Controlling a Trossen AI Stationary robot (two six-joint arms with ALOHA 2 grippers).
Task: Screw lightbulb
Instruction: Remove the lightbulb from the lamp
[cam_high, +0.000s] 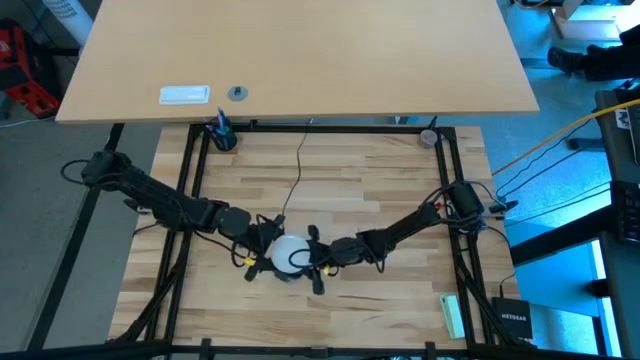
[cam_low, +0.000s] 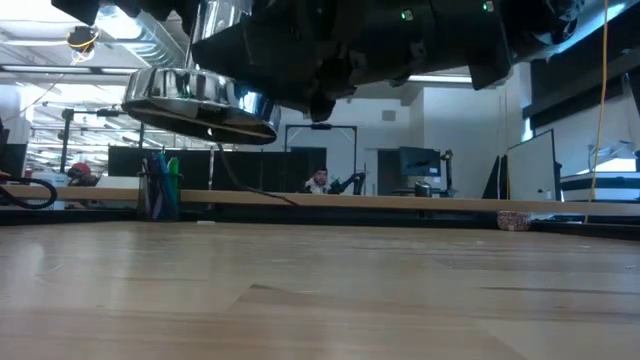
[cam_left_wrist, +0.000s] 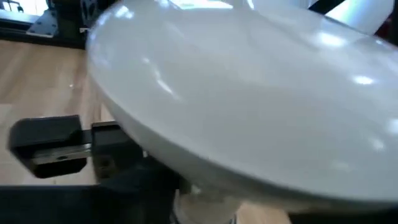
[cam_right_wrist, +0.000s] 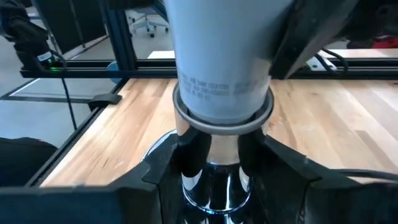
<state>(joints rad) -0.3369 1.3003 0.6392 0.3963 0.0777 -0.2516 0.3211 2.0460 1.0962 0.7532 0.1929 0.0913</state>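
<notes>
Lightbulb is sitting at the near middle of the table, lifted clear of the wood, between the two grippers. Its long axis is running roughly upright, neck seated in the silver socket beneath. The left gripper is coming in from the left at the white globe, its jaws partly apart; whether they are gripping it cannot be told. The right gripper is clamping the socket from the right, fingers partly closed around it. Judged from this, the left arm is placed for turning the bulb about that axis.
</notes>
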